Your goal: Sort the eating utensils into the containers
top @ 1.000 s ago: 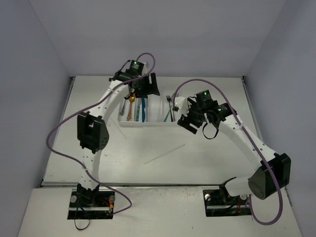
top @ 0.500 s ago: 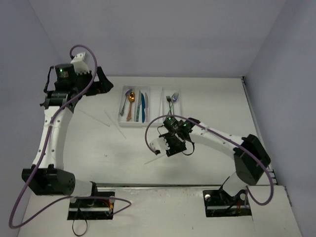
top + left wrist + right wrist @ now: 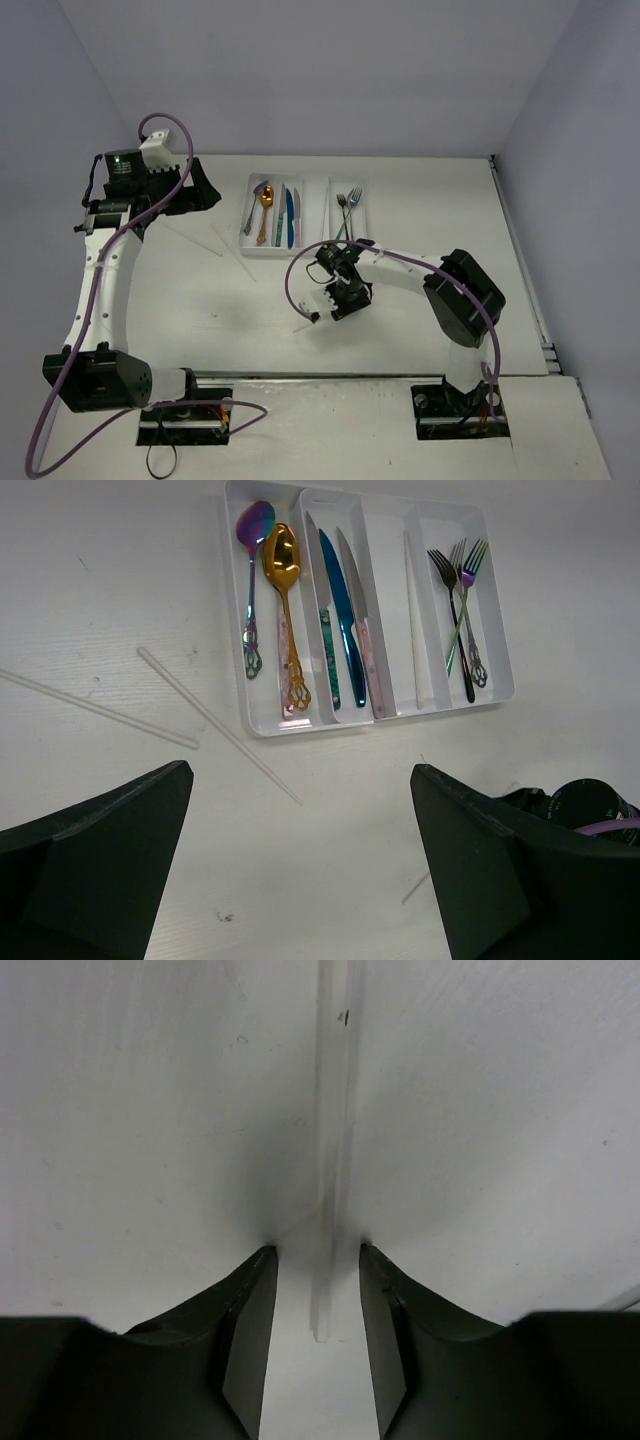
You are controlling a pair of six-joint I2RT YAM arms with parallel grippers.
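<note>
Hanging over the left side of the tabletop (image 3: 120,570), the left pincer (image 3: 301,768) is wide open and holds nothing. Two thin pale sticks lie flat on the tabletop below it. A long stick (image 3: 100,708) is far to the left. A slanted stick (image 3: 215,722) lies beside it and runs close by the near left corner of the white tray (image 3: 262,726). The two sticks do not touch.

The tray has four long slots side by side. The first slot on the left holds a purple spoon (image 3: 255,522) and a gold spoon (image 3: 281,555), side by side. The second slot holds three knives: a green-handled knife (image 3: 327,660), a blue knife (image 3: 340,600) and a pink-handled knife (image 3: 368,665). The third slot holds one pale sorted stick (image 3: 410,610). The fourth slot holds a black fork (image 3: 445,570) and a shiny fork (image 3: 470,560) that cross each other.

To the right, in front of the tray, the right pincer (image 3: 318,1250) is down at the tabletop. It is open only a little, with one of its fingers (image 3: 245,1340) on each side of a loose stick (image 3: 335,1140). That stick lies flat on the tabletop, with its end between the finger tips. I cannot tell if the fingers touch it.
</note>
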